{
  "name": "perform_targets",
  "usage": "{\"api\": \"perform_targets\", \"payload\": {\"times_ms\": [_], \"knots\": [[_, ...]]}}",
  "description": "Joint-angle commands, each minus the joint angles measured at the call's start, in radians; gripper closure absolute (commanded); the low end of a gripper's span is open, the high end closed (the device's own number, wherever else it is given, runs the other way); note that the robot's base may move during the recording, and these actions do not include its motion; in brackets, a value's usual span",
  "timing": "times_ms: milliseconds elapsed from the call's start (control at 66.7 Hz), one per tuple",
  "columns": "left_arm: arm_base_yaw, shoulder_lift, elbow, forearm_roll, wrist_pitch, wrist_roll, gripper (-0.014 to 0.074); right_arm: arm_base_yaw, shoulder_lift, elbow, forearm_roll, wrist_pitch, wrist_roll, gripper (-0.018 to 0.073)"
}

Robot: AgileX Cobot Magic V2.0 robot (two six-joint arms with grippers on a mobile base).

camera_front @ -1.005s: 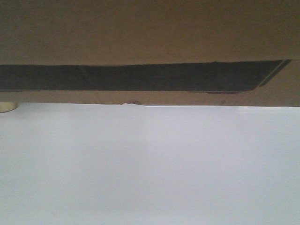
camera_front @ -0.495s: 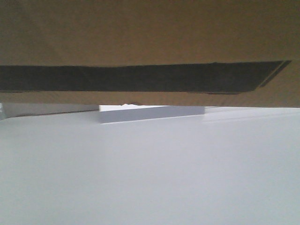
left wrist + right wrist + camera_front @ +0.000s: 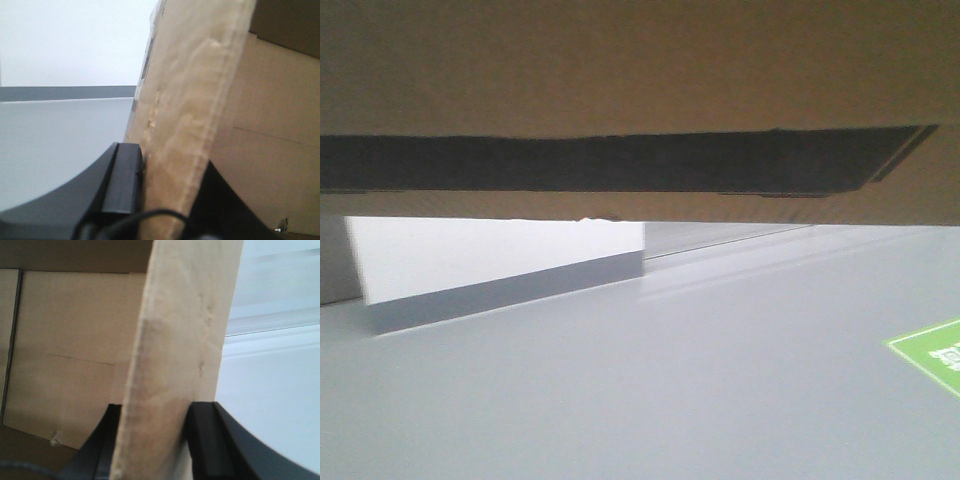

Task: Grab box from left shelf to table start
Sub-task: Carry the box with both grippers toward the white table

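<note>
Two grippers clamped the box (image 3: pixel 640 60): the left gripper (image 3: pixel 167 162) pinched a cardboard wall at the bottom centre of its wrist view, and the right gripper (image 3: pixel 156 412) did likewise. In the front view the box filled the upper half, its black panel (image 3: pixel 600 162) running across, over the grey floor (image 3: pixel 720 380).

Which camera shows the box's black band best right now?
The exterior front-facing view: the black band runs across the box over nearly the whole frame. Both wrist views show only plain cardboard, an edge pinched in the left gripper and the right gripper.
</note>
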Motion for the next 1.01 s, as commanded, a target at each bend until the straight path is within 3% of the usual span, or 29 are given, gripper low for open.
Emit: {"api": "perform_targets", "payload": {"times_ms": [0,990], "knots": [[-0.011,0.001,-0.037,-0.029,-0.14,0.094,0.0688,-0.005,0.014,-0.032,-0.023,-0.19,-0.002,0.0501],[-0.011,-0.001,-0.037,-0.029,-0.142,0.094,0.0688,-0.005,0.016,-0.032,-0.023,-0.185,-0.002,0.0501]]}}
